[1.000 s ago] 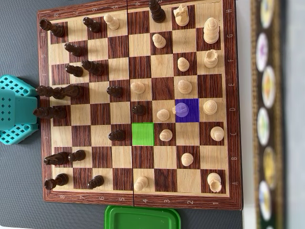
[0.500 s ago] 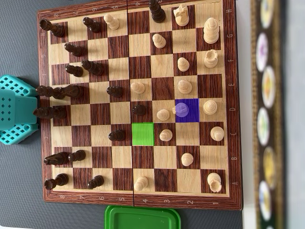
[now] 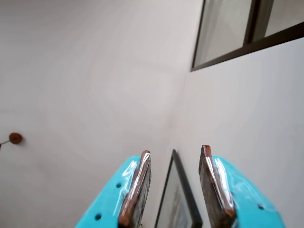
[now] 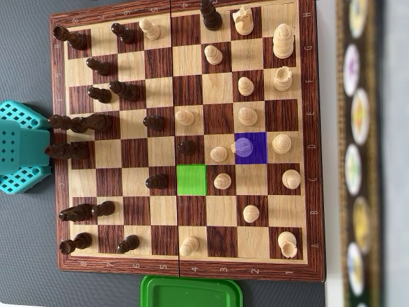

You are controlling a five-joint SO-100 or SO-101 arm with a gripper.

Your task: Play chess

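The wooden chessboard (image 4: 185, 268) fills the overhead view, dark pieces mostly on its left half, light pieces on its right. One square is tinted purple with a light piece (image 4: 244, 148) on it. A green-tinted empty square (image 4: 192, 180) lies lower left of it. The teal arm (image 4: 22, 148) rests off the board's left edge. In the wrist view my gripper (image 3: 175, 156) points up at a white wall. Its two brown-padded fingers (image 3: 137, 187) stand apart, open, with nothing between them.
A green tray (image 4: 190, 291) lies below the board's bottom edge. A patterned strip with round discs (image 4: 358, 153) runs down the right side. In the wrist view a dark window frame (image 3: 247, 42) and a framed picture (image 3: 183, 199) hang on the wall.
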